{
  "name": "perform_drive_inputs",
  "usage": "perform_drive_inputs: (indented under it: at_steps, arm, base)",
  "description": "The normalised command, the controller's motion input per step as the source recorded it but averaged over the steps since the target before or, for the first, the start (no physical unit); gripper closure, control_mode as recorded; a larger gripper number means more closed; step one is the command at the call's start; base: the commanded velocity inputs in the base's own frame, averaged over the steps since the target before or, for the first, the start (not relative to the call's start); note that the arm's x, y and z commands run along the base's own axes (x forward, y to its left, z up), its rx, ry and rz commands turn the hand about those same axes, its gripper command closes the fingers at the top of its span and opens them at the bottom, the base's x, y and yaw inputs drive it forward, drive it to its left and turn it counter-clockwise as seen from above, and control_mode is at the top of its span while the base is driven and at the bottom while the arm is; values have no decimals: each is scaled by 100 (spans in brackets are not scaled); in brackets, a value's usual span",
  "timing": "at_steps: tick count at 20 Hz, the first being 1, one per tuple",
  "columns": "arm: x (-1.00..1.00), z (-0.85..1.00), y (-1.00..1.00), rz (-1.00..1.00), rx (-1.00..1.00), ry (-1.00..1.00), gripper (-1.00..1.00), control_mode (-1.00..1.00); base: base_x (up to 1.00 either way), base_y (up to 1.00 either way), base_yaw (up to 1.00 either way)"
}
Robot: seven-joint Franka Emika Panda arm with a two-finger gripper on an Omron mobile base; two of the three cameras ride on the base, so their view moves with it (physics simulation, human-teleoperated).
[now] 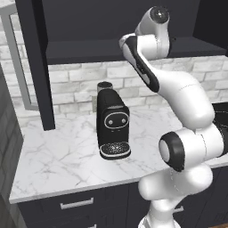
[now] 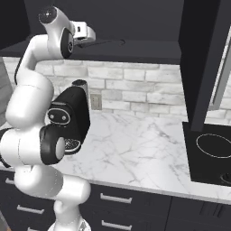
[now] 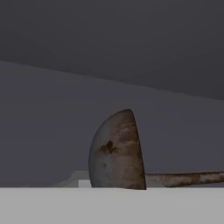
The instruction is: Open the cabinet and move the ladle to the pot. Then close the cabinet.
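I am reaching my gripper (image 2: 90, 34) into the open cabinet (image 1: 133, 49), and I cannot tell whether it is gripping anything. The ladle (image 3: 118, 151) is lying on the shelf close in front of it, bowl nearest. If my fingers are only catching the rounded bowl, it could slip out and drop onto the worktop (image 1: 58, 156).

Honestly there's no readable text anywhere here. The coffee machine (image 1: 113, 124) has a plain black front with no brand or label, the cabinet (image 1: 40, 67) is bare, and the ladle (image 3: 118, 151) just has rusty blotches, no markings or numbers.
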Motion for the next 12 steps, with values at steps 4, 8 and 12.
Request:
perform_drive_inputs:
  at_steps: [4,8,12]
  arm:
    - [-96,0,0,0,-1,-22,100,-100]
    - [-92,0,1,0,0,-8,100,-100]
    - [-86,0,2,0,0,0,100,-100]
  base:
    - [0,0,0]
    - [0,0,0]
    - [0,0,0]
